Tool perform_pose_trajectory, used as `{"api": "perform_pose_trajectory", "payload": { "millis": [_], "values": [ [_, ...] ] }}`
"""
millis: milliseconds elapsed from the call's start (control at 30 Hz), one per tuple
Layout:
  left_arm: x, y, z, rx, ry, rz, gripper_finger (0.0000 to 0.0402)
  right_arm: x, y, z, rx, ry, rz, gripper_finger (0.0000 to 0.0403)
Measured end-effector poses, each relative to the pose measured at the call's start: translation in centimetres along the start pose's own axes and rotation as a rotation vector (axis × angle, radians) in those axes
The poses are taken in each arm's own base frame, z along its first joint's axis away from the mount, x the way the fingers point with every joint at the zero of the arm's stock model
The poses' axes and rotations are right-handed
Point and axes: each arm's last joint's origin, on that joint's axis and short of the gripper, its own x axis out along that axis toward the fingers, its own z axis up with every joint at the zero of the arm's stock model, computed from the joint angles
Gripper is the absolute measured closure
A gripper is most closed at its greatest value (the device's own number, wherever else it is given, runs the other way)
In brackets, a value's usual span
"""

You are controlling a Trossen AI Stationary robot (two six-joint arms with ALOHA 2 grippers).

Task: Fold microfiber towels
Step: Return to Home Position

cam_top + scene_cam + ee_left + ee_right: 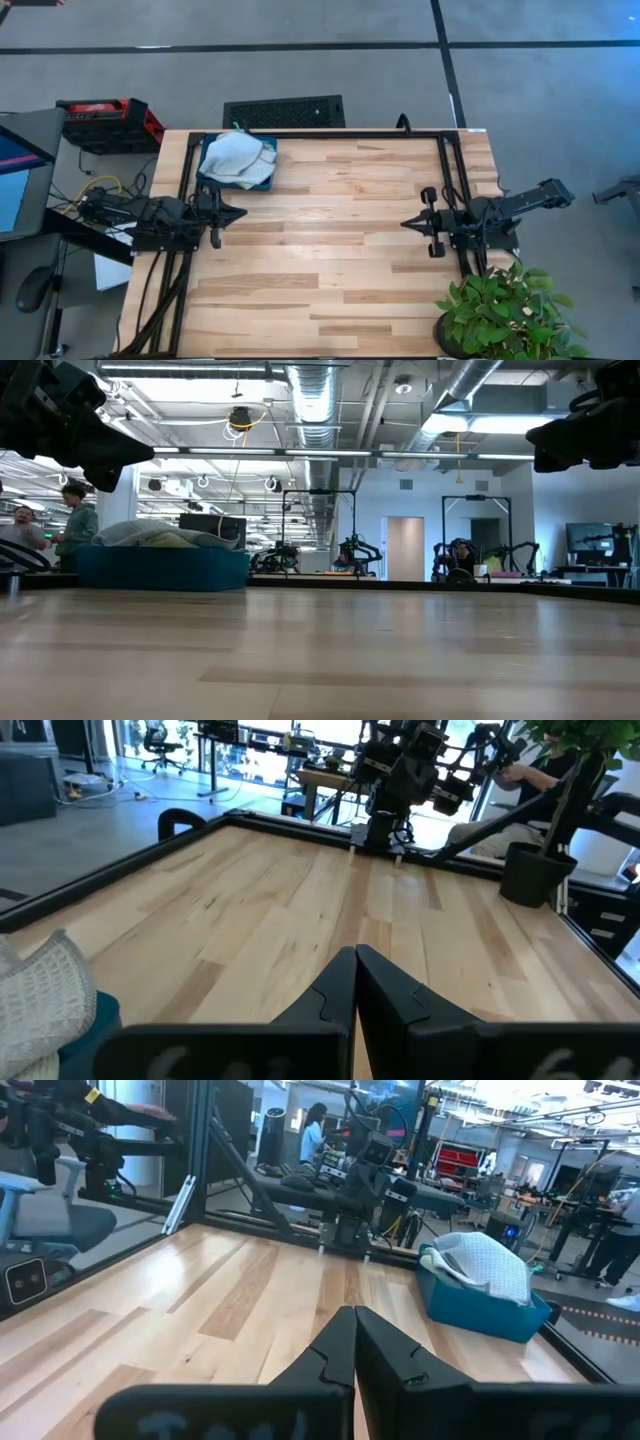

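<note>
Towels [238, 156] are piled in the teal bin [480, 1312] at a desk [330, 260] corner, just beside the left hand [240, 213] and well apart from the right hand [405, 223]. Both hands hang over opposite desk edges, fingers closed together and empty.

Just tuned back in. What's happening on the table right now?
Nothing is being handled. The unfolded microfiber towels, a pale grey one on top, sit piled in the dark teal rectangular tray at the table corner near the left arm. The left gripper sits at the left edge and the right gripper at the right edge. Both are shut and empty, and they point toward each other across the wood tabletop.
</note>
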Motion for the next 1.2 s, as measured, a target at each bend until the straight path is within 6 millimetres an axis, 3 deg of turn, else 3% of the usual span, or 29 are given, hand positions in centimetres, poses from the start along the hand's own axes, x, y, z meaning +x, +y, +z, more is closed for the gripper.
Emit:
{"api": "perform_pose_trajectory", "payload": {
  "millis": [1200],
  "values": [
    [-0.06, -0.23, -0.03, -0.008, -0.002, -0.021, 0.0401, 0.00, 0.01, -0.03, 0.000, 0.001, 0.000, 0.0370]
  ]
}}
